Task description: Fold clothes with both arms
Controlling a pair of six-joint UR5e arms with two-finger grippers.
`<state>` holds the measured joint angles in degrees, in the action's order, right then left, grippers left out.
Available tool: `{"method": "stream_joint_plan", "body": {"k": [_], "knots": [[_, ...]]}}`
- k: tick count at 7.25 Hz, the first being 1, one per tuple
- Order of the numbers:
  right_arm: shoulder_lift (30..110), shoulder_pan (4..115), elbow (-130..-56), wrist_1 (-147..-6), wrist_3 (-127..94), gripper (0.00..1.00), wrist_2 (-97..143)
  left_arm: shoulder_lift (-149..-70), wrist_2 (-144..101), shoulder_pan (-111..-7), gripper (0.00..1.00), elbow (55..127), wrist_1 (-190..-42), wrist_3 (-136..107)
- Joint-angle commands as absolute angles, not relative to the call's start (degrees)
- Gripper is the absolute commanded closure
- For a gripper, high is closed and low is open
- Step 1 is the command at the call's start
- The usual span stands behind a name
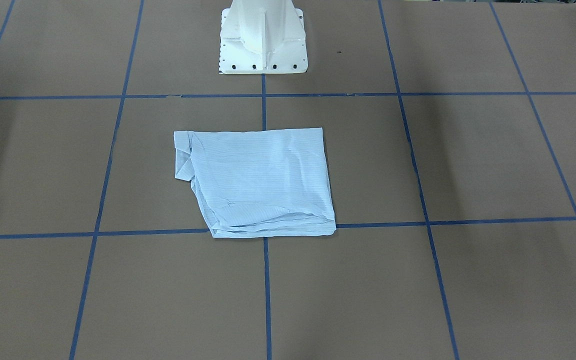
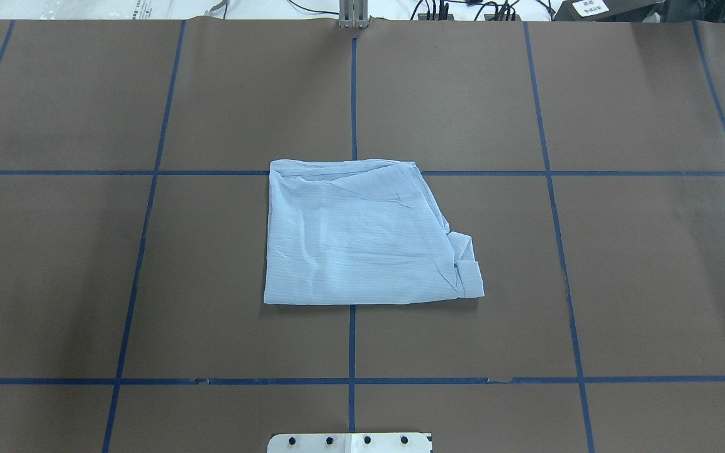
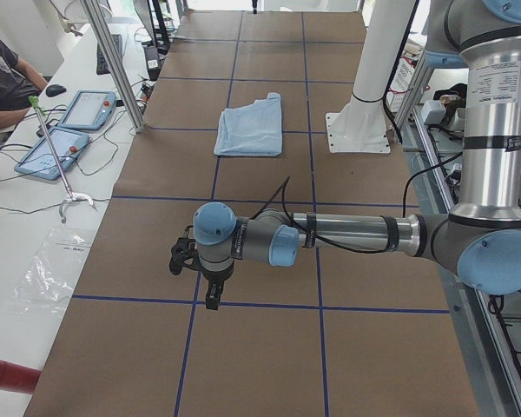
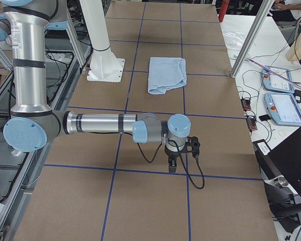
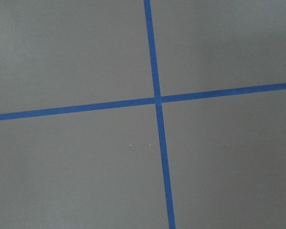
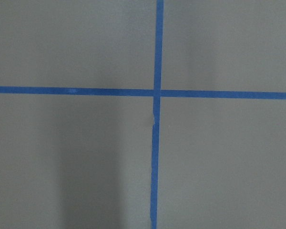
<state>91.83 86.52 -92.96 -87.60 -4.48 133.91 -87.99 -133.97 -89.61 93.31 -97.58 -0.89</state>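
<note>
Since both grippers only show up in the two side cameras, I honestly can't tell how wide the fingers are on either one. The left gripper [image 3: 211, 295] points tip-down over the blue tape [image 5: 157, 99] near one end of the table [image 2: 620, 251]. The right gripper [image 4: 173, 164] does the same at the other end. Nothing hangs from either, and the tips are well clear of the paper.

Both sit well apart from the shirt [image 2: 362, 233], which lies folded into a rough rectangle mid-table, just in front of the white pedestal [image 1: 263, 40]. One bunched corner pokes out on the robot's right. Collar, buttons and label are hidden in the fold.

The wrist cameras show only brown surface and crossing tape, with no fingers in frame.
</note>
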Motion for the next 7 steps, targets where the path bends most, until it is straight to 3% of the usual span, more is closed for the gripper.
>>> {"method": "stream_joint_plan", "body": {"k": [1, 7], "knots": [[92.98, 88.49, -93.16, -87.45, -4.66, 0.0, 134.03, -88.42, -133.42, -90.44, 0.0, 93.69, -97.21, -1.05], [95.45, 92.81, -101.25, -96.68, -4.75, 0.0, 134.12, -87.98, -132.98, -90.53, 0.0, 94.92, -97.21, -1.14]]}}
